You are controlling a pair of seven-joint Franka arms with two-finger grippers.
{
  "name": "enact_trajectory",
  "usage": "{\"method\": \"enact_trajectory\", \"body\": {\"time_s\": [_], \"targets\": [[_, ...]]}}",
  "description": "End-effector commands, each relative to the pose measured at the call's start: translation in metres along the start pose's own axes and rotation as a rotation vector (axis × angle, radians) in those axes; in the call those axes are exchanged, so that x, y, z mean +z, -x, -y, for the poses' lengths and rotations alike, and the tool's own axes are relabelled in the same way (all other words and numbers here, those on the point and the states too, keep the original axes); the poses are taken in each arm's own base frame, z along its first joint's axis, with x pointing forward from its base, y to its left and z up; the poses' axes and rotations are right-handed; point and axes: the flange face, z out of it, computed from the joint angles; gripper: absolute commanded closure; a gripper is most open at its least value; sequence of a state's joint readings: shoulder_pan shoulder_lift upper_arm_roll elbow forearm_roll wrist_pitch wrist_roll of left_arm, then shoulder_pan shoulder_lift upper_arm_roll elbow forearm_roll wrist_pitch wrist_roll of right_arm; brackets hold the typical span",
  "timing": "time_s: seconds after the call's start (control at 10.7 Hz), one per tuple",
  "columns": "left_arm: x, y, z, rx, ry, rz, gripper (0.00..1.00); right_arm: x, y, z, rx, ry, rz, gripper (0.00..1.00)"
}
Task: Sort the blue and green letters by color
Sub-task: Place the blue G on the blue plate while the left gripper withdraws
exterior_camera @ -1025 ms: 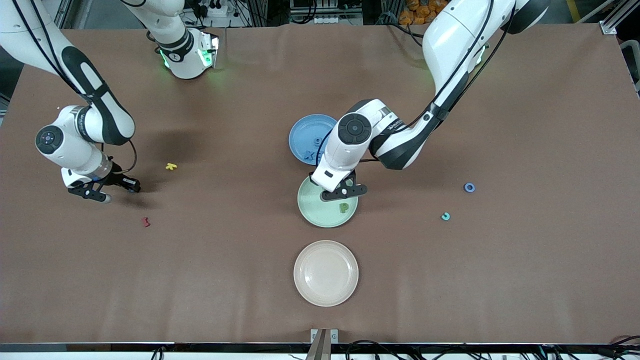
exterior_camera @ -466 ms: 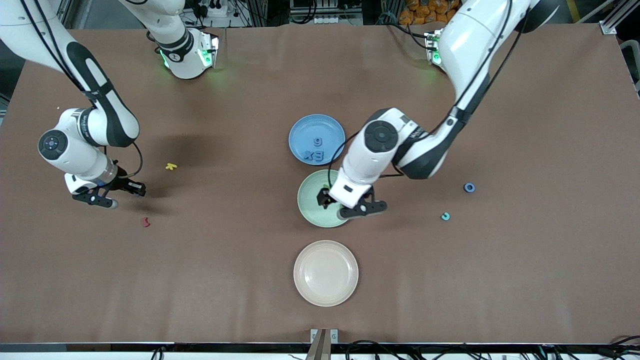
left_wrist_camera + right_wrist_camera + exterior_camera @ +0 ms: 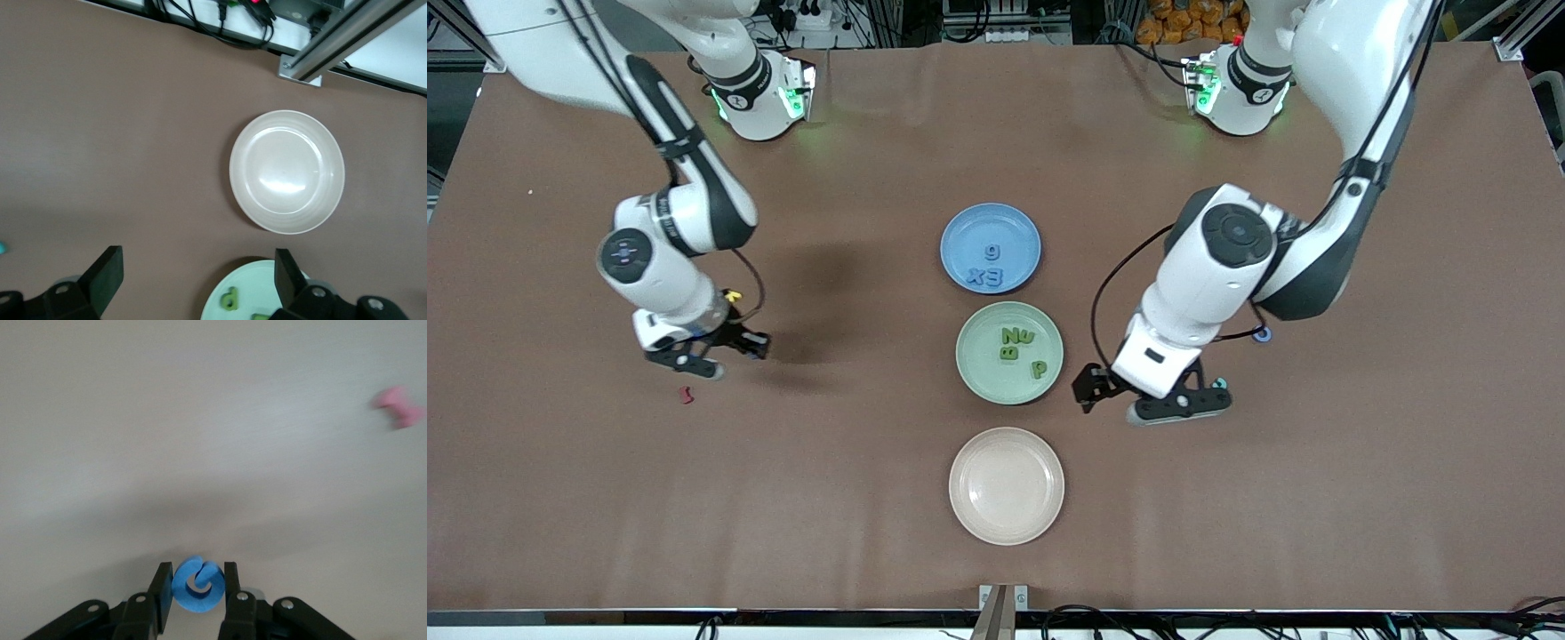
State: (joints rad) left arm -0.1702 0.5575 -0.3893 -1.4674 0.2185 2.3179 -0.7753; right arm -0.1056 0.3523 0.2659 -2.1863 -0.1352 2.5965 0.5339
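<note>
Brown cloth covers the surface [image 3: 1316, 498], with three plates in a row down its middle. No brand text is readable; the only writing is the toy letters themselves. Blue plate [image 3: 991, 248], farthest from the front camera, holds blue letters [image 3: 990, 270]: a g, with X and E side by side nearer the camera. Green plate [image 3: 1009, 353] is next and holds green letters [image 3: 1017, 345]: N and u together, B just beside them, p apart near the rim toward the left arm's end. Cream plate [image 3: 1007, 485], nearest the camera, has nothing in it.

Left gripper [image 3: 1138, 397] is over bare cloth just beside the green plate, fingers spread wide, nothing between them. A teal letter [image 3: 1219, 384] lies beside it; a blue O [image 3: 1261, 334] pokes out from under the left arm.

Right gripper [image 3: 197, 593] is over cloth toward the right arm's end, clamped on a blue G [image 3: 197, 585]. A yellow letter [image 3: 732, 294] peeks out beside that arm; a dark red letter [image 3: 687, 396] lies nearer the camera.
</note>
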Motion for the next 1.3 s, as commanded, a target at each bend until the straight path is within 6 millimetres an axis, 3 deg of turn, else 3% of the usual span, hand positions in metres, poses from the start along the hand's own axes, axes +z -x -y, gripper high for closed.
{"method": "enact_trajectory", "body": {"time_s": [0.0, 0.37, 0.65, 0.84, 1.02, 1.21], "targets": [[-0.077, -0.009, 0.027, 0.065, -0.082, -0.009, 0.00, -0.012, 0.058, 0.105, -0.117, -0.023, 0.006, 0.99], [-0.177, -0.044, 0.121, 0.066, -0.065, 0.089, 0.00, -0.026, 0.135, 0.212, -0.274, -0.069, -0.007, 0.98], [-0.242, -0.042, 0.171, 0.110, -0.107, 0.118, 0.00, -0.027, 0.190, 0.270, -0.353, -0.098, 0.000, 0.96], [-0.276, -0.041, 0.207, 0.178, -0.126, 0.150, 0.00, -0.018, 0.218, 0.326, -0.371, -0.139, 0.010, 0.96], [-0.300, -0.038, 0.223, 0.174, -0.111, 0.141, 0.00, 0.003, 0.243, 0.351, -0.392, -0.141, 0.034, 0.96], [-0.308, -0.043, 0.247, 0.116, -0.054, 0.140, 0.00, 0.013, 0.267, 0.358, -0.421, -0.128, 0.053, 0.96]]}}
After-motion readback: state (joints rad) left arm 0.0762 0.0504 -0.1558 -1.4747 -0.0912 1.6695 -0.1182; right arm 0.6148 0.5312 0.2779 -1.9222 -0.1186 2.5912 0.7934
